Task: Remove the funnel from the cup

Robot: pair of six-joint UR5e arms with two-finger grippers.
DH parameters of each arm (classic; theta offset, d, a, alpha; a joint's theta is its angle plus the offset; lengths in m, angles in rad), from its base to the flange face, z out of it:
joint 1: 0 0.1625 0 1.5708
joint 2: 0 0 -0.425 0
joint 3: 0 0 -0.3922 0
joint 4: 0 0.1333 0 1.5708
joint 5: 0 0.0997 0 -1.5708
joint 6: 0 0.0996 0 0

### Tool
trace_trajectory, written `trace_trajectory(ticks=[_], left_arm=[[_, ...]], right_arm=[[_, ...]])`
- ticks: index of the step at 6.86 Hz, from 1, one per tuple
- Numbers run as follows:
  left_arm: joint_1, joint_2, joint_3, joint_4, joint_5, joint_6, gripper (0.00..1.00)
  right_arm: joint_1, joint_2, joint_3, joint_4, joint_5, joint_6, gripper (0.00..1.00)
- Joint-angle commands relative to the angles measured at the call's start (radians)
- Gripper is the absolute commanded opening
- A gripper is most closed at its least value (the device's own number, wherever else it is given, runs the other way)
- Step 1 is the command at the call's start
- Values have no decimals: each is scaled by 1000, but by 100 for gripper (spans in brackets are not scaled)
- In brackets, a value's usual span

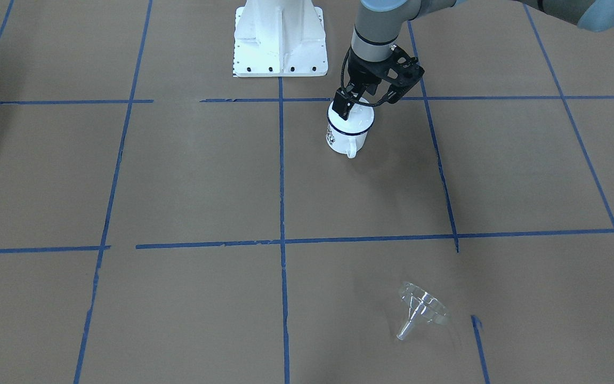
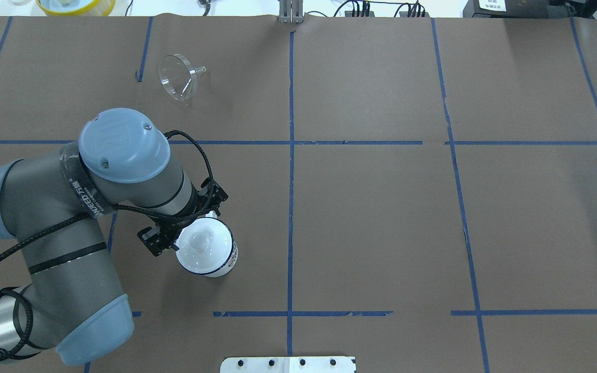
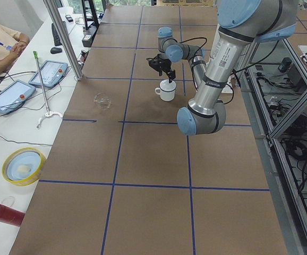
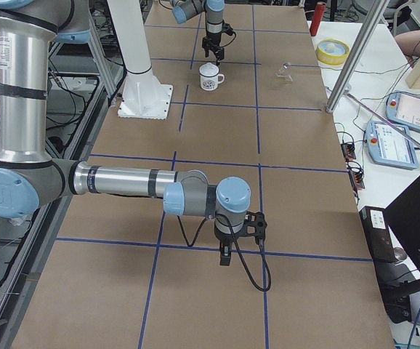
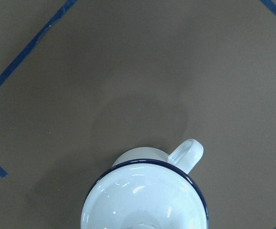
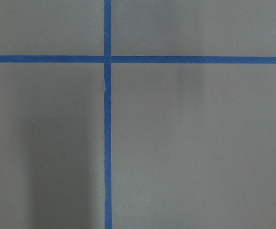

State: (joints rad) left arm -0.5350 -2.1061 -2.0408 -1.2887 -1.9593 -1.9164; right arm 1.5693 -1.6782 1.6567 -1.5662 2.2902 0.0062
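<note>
**Funnel's out, lying clear of the cup**

One funnel (image 2: 176,79), one cup (image 1: 345,137), one white domed lid (image 2: 202,244), two arms. The brown-paper tabletop (image 2: 381,217) carries a blue tape grid, with the operators' desk (image 3: 5,133) alongside. The funnel is clear and wide-mouthed. It lies on its side in the overhead view, spout toward 3 o'clock, well apart at the cup's 12 o'clock. The left tool (image 1: 354,104) hangs right over the lidded cup; it is open, not gripping. The right tool (image 4: 224,256) points down, also open.

The left wrist view crops the cup (image 5: 145,195); the right tool (image 4: 225,257) is plainly open in the right view.
</note>
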Motion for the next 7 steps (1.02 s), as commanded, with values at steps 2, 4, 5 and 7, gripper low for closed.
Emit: trace_trajectory(ticks=[2,4,5,7], left_arm=[[-225,52,-29,-18,-20,458,100],[-479,202,52,-185,-194,879,100],[-593,222,123,-198,-251,1066,100],[-832,331,210,-192,-320,1532,100]], right_arm=[[0,0,0,0,0,0,100],[0,0,0,0,0,0,100],[0,0,0,0,0,0,100],[0,0,0,0,0,0,100]])
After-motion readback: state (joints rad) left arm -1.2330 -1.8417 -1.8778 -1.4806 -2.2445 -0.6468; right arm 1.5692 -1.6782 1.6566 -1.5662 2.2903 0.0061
